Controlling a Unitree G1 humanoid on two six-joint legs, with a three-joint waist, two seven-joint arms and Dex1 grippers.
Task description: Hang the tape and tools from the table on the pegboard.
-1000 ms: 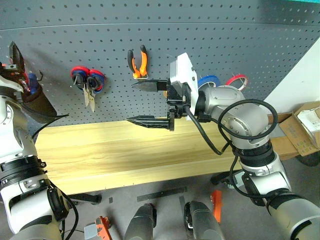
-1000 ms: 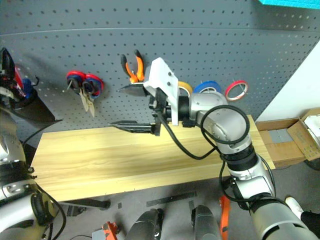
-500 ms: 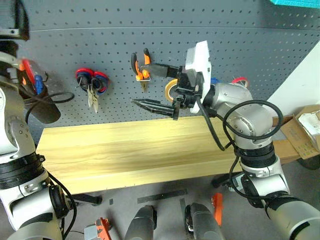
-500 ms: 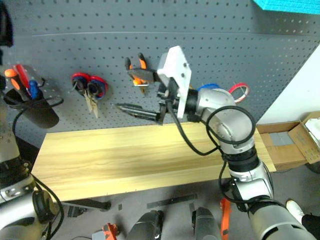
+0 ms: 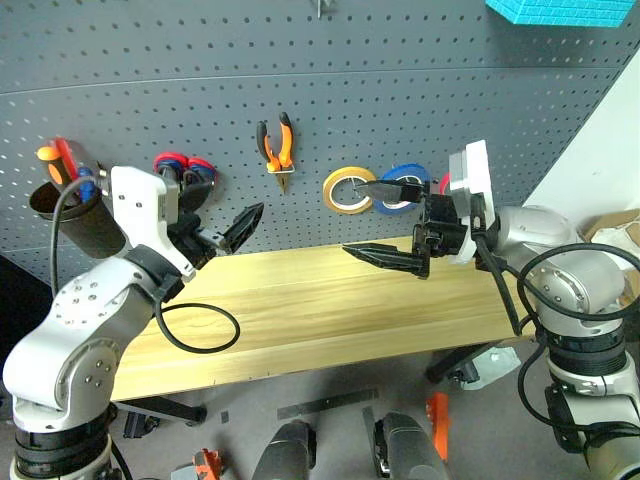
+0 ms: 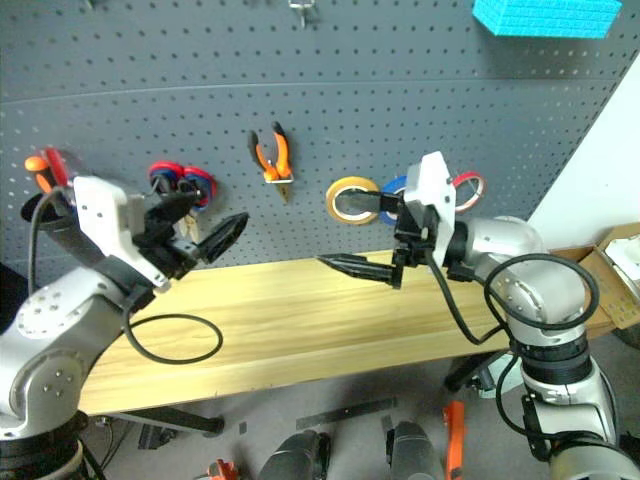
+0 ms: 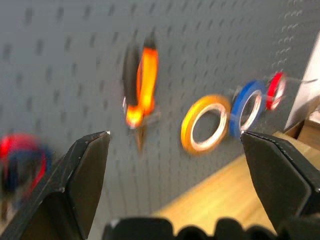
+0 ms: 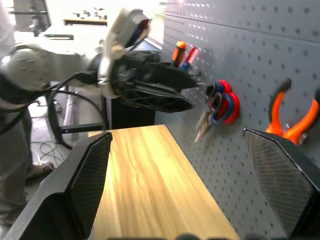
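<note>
On the dark grey pegboard (image 5: 420, 80) the orange-and-black pliers (image 5: 277, 145) hang from a hook. The blue tape (image 5: 406, 171) hangs between a yellow roll (image 5: 345, 190) and a red roll (image 7: 274, 90). My right gripper (image 5: 355, 217) is open and empty, level in front of the rolls, its upper finger crossing the blue tape. My left gripper (image 6: 205, 218) is open and empty, over the table's (image 5: 330, 310) left part, in front of the red-and-blue scissors (image 5: 185, 165). An orange-handled tool (image 5: 47, 154) stands in a black cup (image 5: 70, 210).
A black cable loop (image 5: 195, 330) from my left arm hangs in the air. A turquoise box (image 5: 545, 10) hangs on the pegboard at the upper right. A cardboard box (image 5: 625, 225) stands past the table's right end.
My left arm swung down and to the right, from the cup to in front of the scissors. My right gripper drew rightward from the pliers to the rolls. The camera has tilted.
</note>
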